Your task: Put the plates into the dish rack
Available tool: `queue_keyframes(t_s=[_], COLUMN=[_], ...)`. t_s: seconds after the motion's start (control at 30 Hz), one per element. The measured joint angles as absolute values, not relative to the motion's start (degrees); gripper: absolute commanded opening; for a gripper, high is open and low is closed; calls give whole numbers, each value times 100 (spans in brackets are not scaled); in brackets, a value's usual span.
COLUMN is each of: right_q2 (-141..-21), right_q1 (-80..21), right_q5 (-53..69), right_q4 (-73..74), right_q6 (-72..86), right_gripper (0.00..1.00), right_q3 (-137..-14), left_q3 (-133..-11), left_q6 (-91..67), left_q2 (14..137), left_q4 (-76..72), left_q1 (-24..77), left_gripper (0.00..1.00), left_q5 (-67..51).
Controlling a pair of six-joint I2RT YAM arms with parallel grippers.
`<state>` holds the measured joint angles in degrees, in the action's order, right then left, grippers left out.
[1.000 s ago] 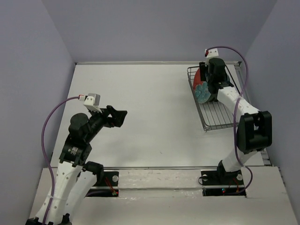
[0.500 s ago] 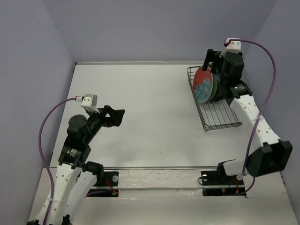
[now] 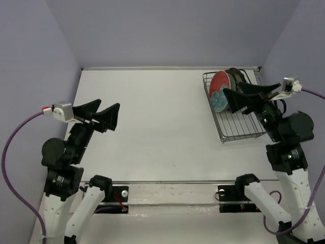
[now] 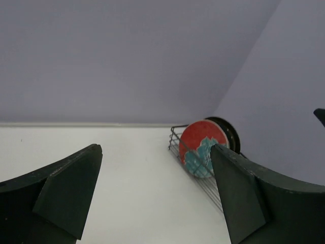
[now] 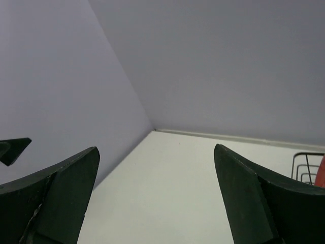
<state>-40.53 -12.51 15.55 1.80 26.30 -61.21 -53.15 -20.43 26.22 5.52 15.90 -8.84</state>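
The dish rack (image 3: 238,127) stands at the table's far right. Several plates stand upright at its far end. The red-and-blue floral plate (image 3: 218,92) is the front one, and dark plates (image 3: 234,75) stand behind it. My right gripper (image 3: 232,90) is open and empty, held high just right of the plates and apart from them. My left gripper (image 3: 105,109) is open and empty, raised over the table's left side. In the left wrist view the floral plate (image 4: 202,152) and rack (image 4: 195,172) show between my fingers (image 4: 66,188). The right wrist view shows the rack's corner (image 5: 303,163) and a sliver of the floral plate.
Purple walls close in the white table (image 3: 152,127) on the left, right and back. A raised metal strip (image 3: 167,190) runs along the near edge by the arm bases. The left gripper's fingertip (image 5: 12,148) shows at the left edge of the right wrist view.
My right gripper has drawn back and up from the plates in the rack, its arm swinging out to the right. My left arm has risen and pulled back to the left.
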Motion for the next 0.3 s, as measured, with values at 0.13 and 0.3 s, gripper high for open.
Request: queue_keyframes(t_s=[0.13,0.3], right_q2=[-3249,-2777], right_q1=[-1251,-1251], right_q5=[1656,1693], right_q4=[56,-80], right_q6=[2840,2897], right_gripper=[100,100], right_q3=[-6099,-6108], left_q3=[-5795,-5852], left_q6=[-2056,-2128], left_q2=[2585,2467], left_q4=[141,-19], left_q1=[1590,1590], left_gripper=[99,99], left_q5=[-838,-716])
